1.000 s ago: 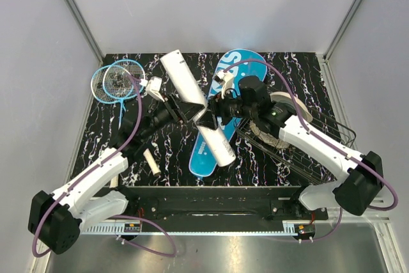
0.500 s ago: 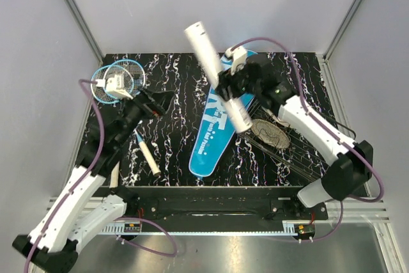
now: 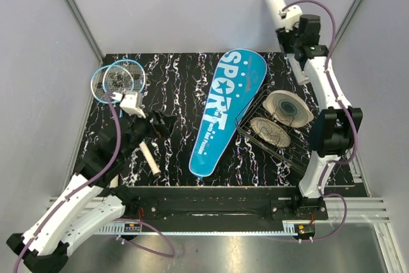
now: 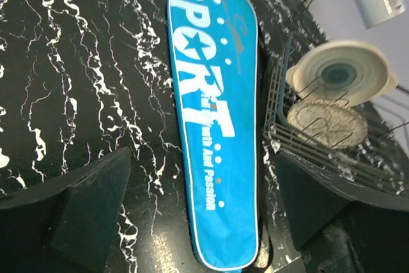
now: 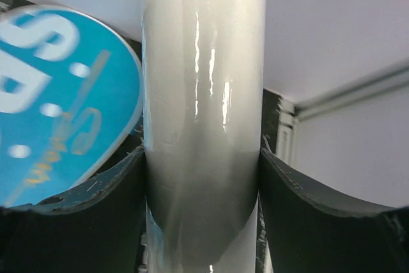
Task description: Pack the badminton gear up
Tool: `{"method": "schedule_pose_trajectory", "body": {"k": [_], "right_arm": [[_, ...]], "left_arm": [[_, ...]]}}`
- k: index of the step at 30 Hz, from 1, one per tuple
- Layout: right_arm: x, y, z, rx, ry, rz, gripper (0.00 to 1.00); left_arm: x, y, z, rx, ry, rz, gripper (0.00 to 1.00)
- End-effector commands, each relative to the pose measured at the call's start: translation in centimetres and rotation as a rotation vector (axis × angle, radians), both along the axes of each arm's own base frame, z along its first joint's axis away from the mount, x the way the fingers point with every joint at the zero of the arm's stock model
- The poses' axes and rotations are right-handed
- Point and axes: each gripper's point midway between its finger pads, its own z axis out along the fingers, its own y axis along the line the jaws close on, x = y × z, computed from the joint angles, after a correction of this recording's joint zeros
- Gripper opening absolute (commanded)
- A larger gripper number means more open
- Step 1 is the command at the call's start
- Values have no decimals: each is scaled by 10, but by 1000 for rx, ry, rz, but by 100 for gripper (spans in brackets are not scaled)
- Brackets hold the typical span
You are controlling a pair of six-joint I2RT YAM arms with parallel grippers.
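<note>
Tube (image 5: 204,62) in right end effector (image 5: 203,202); left end effector (image 4: 201,206) agape.

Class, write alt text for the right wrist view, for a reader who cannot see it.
A glossy white tube runs top to bottom through the centre, clamped between the right gripper's dark fingers. At left behind it lies the rounded end of the blue cover.

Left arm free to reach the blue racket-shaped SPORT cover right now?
Probably yes: the left gripper hangs beside the blue racket-shaped SPORT cover, jaws wide and empty, bare black marbled tabletop between. The right gripper holds the long white tube far back.
</note>
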Motion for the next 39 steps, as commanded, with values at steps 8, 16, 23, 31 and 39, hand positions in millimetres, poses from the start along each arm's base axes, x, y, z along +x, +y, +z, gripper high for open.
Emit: {"method": "schedule_pose_trajectory", "body": {"k": [8, 16, 23, 31, 39], "right_arm": [[28, -96, -93, -98, 133, 125, 41], [23, -97, -150, -77, 273, 262, 41], [22, -110, -188, -60, 350, 233, 45], [21, -119, -210, -38, 419, 196, 48], [21, -126, -223, -25, 453, 139, 71]], "left_arm": [[22, -16, -13, 188, -25, -12, 99], [27, -25, -29, 217, 0, -39, 99], [30, -23, -34, 234, 6, -31, 99], [33, -24, -37, 237, 13, -30, 99], [34, -24, -38, 231, 18, -32, 99]]}}
